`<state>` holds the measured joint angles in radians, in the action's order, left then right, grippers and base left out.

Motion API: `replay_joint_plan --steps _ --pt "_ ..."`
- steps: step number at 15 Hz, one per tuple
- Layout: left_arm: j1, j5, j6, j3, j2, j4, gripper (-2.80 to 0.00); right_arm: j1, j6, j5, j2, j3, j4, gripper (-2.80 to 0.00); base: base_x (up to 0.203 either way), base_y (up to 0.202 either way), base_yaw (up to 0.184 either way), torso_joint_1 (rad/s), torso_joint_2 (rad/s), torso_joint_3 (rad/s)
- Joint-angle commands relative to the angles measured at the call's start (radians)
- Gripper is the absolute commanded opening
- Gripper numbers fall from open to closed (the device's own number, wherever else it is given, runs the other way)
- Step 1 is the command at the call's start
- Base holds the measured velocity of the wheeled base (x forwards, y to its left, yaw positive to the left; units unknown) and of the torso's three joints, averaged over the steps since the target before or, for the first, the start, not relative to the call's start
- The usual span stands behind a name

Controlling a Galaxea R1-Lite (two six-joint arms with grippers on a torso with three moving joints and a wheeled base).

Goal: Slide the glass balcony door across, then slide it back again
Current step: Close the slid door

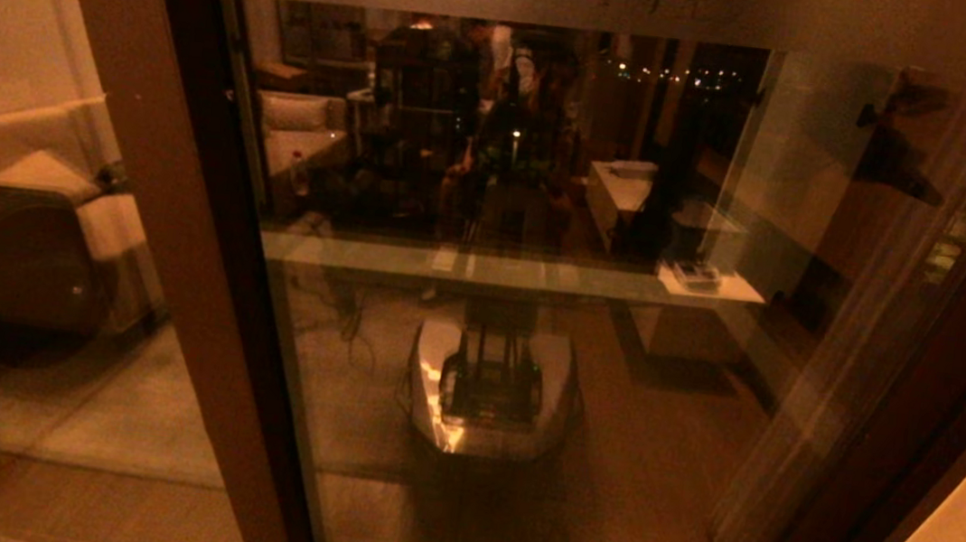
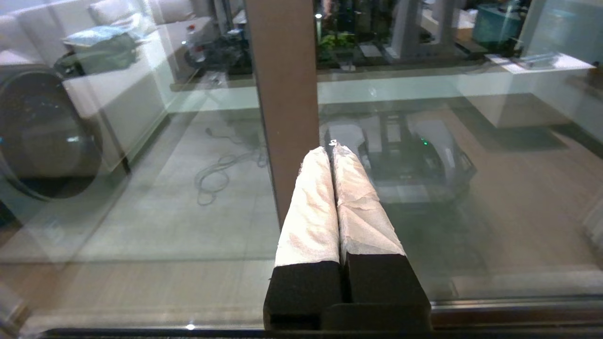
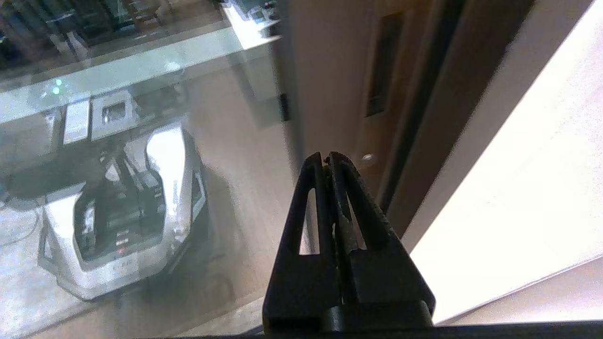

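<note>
Head view — glass balcony door (image 1: 497, 309), reflections

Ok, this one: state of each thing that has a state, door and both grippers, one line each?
glass balcony door: across the opening, its right stile close against the frame, apparently shut.
handle slot: untouched, no finger in it.
left gripper: shut, empty, near the brown stile.
right gripper: shut, empty, short of the slot.

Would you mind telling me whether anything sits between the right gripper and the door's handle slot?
Nothing visible does. In the right wrist view the right gripper, fingers shut, points toward the door stile, and the dark handle slot lies beyond its tip with only bare frame showing between them. The left gripper, also shut, faces the other stile.
</note>
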<state>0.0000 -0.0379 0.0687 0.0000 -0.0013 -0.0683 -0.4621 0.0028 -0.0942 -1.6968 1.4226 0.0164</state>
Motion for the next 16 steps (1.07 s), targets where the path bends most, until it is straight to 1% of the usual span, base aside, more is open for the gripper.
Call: replay_joint_plan --steps 1,2,3,8,13,16 --pt "0.000 0.000 0.000 0.031 0.001 -0.001 -2.80 -0.003 -0.002 -0.021 -0.014 0.002 0.000 -2.80 0.000 0.000 0.000 0.000 0.00 0.000" --pt "0.000 0.000 0.000 0.031 0.001 -0.001 -2.80 -0.003 -0.007 -0.038 -0.023 0.001 0.000 -2.80 0.000 0.000 0.000 0.000 0.00 0.000" --pt "0.000 0.000 0.000 0.031 0.001 -0.001 -2.80 -0.003 -0.010 -0.046 -0.040 0.014 -0.001 0.00 0.000 0.000 0.000 0.000 0.00 0.000" --pt "0.000 0.000 0.000 0.031 0.001 -0.001 -2.80 -0.003 -0.012 -0.077 -0.138 0.073 -0.015 0.00 0.000 0.000 0.000 0.000 0.00 0.000" --pt "0.000 0.000 0.000 0.031 0.001 -0.001 -2.80 -0.003 -0.019 -0.076 -0.164 0.167 -0.014 0.00 0.000 0.000 0.000 0.000 0.00 0.000" --pt "0.000 0.000 0.000 0.031 0.001 -0.001 -2.80 -0.004 -0.026 -0.080 -0.208 0.187 -0.013 0.00 0.000 0.000 0.000 0.000 0.00 0.000"
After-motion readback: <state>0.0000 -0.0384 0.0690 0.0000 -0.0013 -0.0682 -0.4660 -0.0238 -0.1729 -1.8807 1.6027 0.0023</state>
